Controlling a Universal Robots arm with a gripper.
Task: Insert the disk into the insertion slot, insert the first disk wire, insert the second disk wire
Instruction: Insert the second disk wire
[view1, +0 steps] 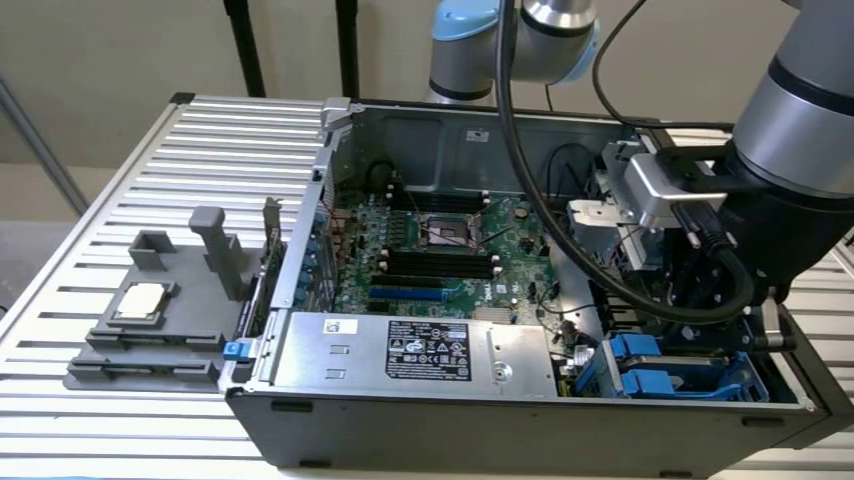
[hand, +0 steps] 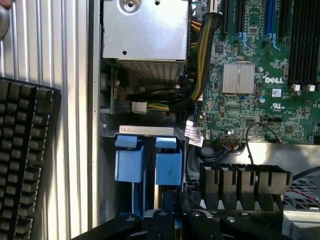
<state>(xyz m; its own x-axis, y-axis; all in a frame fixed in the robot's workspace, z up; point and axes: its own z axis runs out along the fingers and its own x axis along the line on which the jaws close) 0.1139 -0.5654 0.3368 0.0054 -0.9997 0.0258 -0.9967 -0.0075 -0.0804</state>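
Insertion slot (view1: 681, 372): grey drive cage with blue rails, at the 4 o'clock corner of the open computer case (view1: 534, 420) in the exterior view. Disk: not discernible. Pincer (hand: 167, 212): pressed together, hanging right beside the cage's blue tabs (hand: 130, 160). Power-supply box (view1: 400, 350): at the slot's 9 o'clock. Motherboard (view1: 441, 250): at its 11 o'clock. Slatted counter (view1: 160, 200) beneath.

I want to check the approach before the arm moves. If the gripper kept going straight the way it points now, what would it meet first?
Most likely the inside of the drive cage in the computer case's corner: the gripper points down right at it, beside the blue tabs. How far apart they are is hard to judge.
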